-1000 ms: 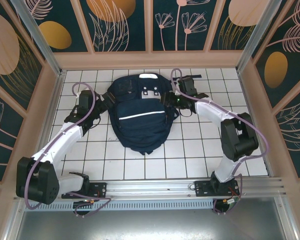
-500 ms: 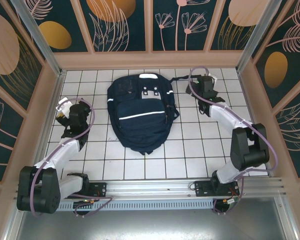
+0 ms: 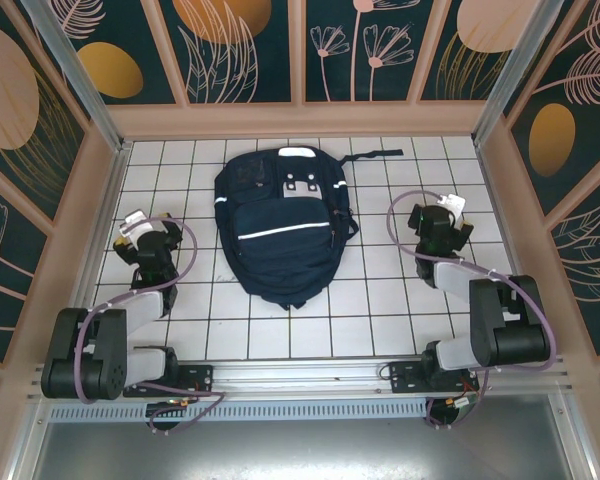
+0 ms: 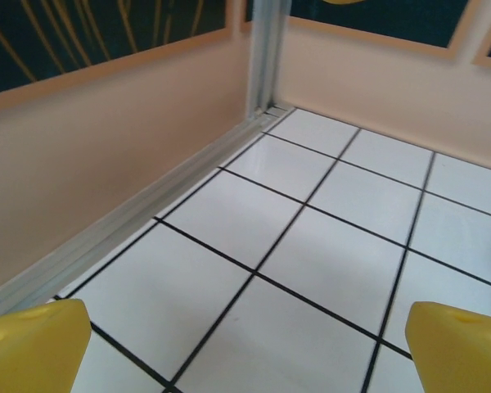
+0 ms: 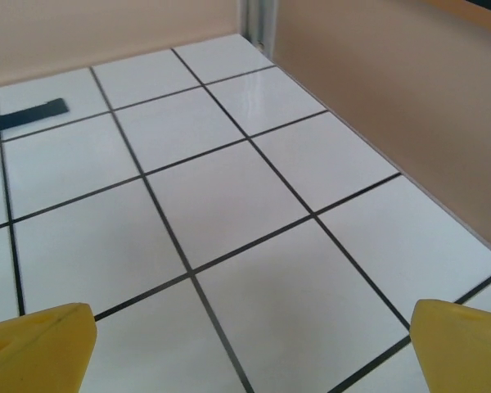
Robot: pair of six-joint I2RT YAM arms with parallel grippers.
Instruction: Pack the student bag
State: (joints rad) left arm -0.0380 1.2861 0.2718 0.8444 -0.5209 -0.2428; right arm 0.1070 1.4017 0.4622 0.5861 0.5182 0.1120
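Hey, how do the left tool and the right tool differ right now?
The left tool sits left of the bag, by the left wall; the right tool sits right of it, by the right wall. The left tool's camera sees tiles and wall; the right tool's also catches a dark strap end. Both are open, empty and apart from the bag.

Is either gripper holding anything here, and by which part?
Nothing is held. The left gripper and right gripper both stand open over bare tiles, well apart from the student bag.
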